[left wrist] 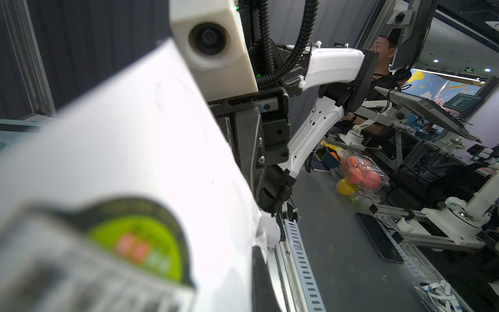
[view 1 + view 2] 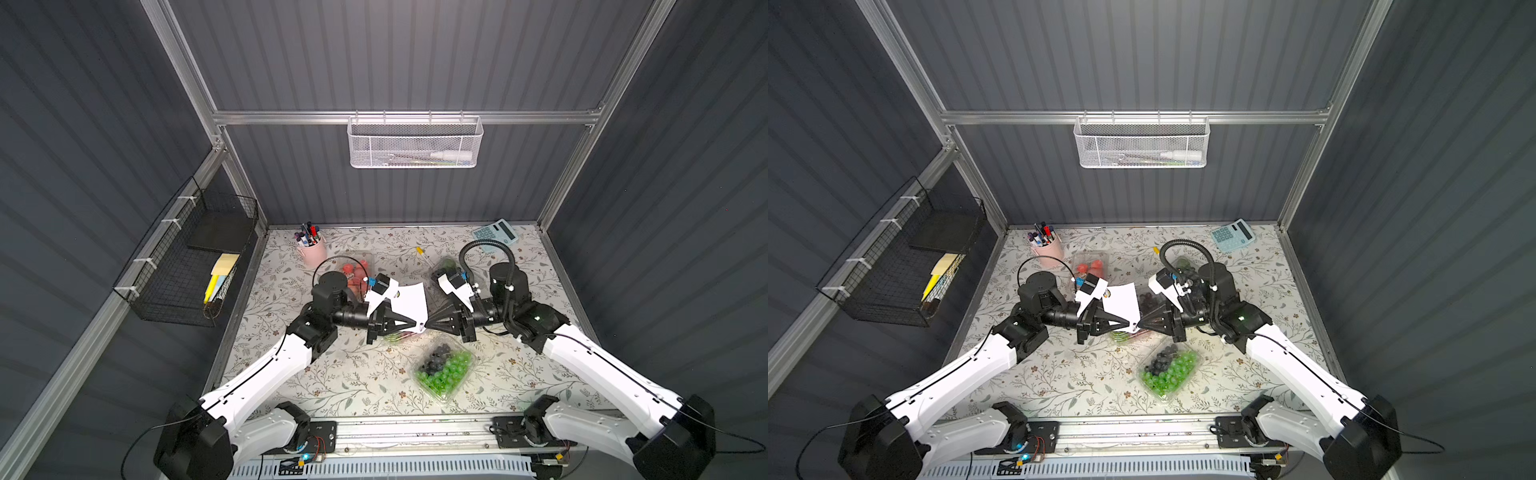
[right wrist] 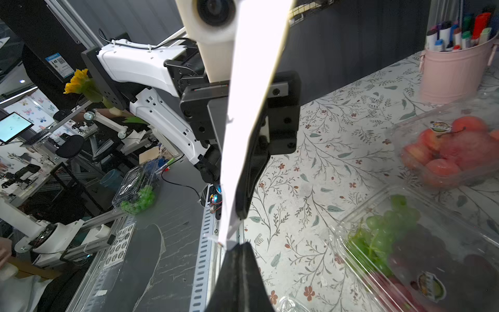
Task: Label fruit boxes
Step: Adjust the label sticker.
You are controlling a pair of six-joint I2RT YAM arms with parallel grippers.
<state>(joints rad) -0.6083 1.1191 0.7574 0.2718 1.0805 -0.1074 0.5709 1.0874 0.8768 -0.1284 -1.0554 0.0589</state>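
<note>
Pinching one corner of the white paper sticker sheet [image 2: 411, 301], the left gripper [image 2: 417, 323] and the right gripper [image 2: 428, 325] are hovering above the clear plastic fruit boxes [image 2: 444, 369] on the floral table [image 2: 332, 374], and uneven pulling may tear it.

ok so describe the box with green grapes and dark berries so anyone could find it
Look at the floral-patterned tabletop, in its front half nearest the robot. There, slightly toward the robot's right, a clear plastic clamshell box sits alone. The clear box of round red fruit and the rest lie farther back; this one lies in the open, green grapes beside dark berries.
</note>
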